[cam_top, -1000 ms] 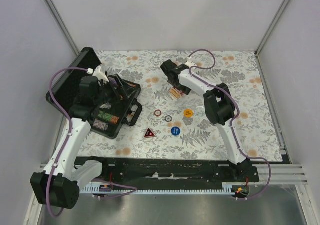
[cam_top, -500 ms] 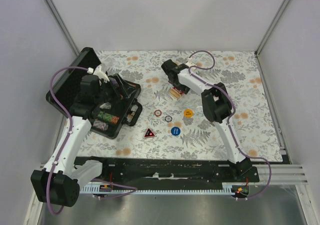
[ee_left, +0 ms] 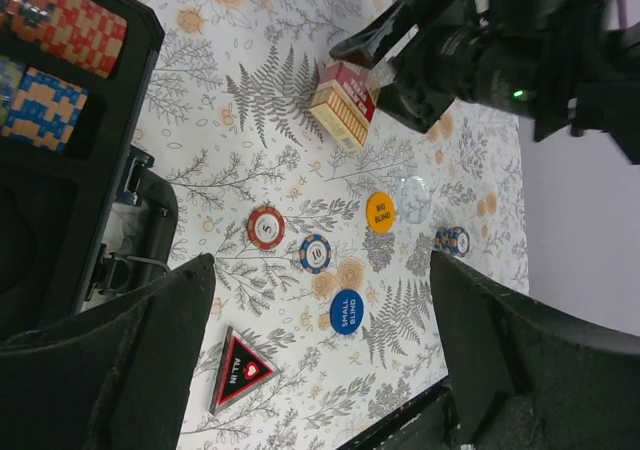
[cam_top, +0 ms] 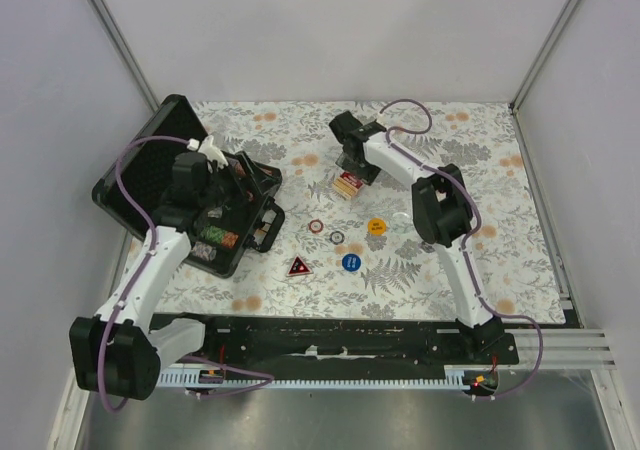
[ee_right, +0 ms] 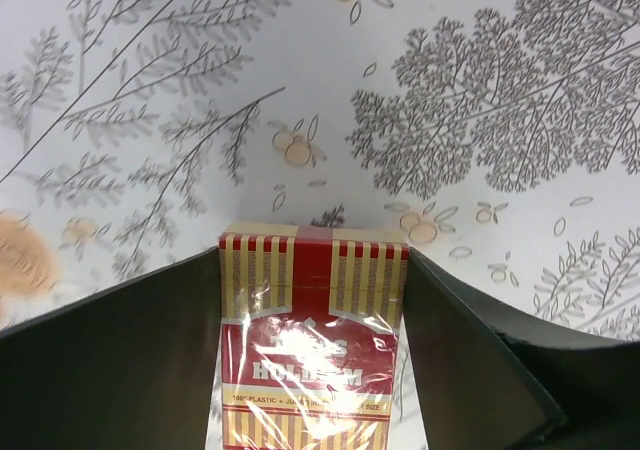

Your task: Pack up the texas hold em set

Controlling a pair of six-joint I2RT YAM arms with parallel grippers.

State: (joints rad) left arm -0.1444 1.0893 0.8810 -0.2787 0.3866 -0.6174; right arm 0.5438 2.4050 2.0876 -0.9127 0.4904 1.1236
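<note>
**Overhead and wrist views, poker set partly packed.** The black case [cam_top: 140,175] lies open at the left of the floral worktop [cam_top: 480,170], its lid raised toward the left wall. Its tray holds rows of striped chips [ee_left: 68,25], one red-and-orange and one blue-and-yellow.

The left fingers [ee_left: 130,360] stand wide apart above the tray's far right corner, gripping nothing.

The right fingers [ee_right: 110,360] are clamped on the two long sides of the card box [ee_right: 312,340]. The box is at the far centre of the worktop, well apart from the case. Whether it rests on the surface or is lifted cannot be told. The box is red and gold and film-wrapped. Its face reads "HOLD'EM" and, below that, "100% PLASTIC"; the word above "HOLD'EM" is lost in glare.

Loose pieces lie between the case and the right arm:
- an orange button [ee_left: 380,212] marked "BIG BLIND";
- a blue button [ee_left: 346,311] marked "SMALL BLIND";
- a dark triangle [ee_left: 240,370] with a red border and red heart, its lettering apparently "ALL IN";
- a red chip [ee_left: 266,227] marked "5";
- a blue chip [ee_left: 315,253] marked "10", just beside the red chip.
</note>
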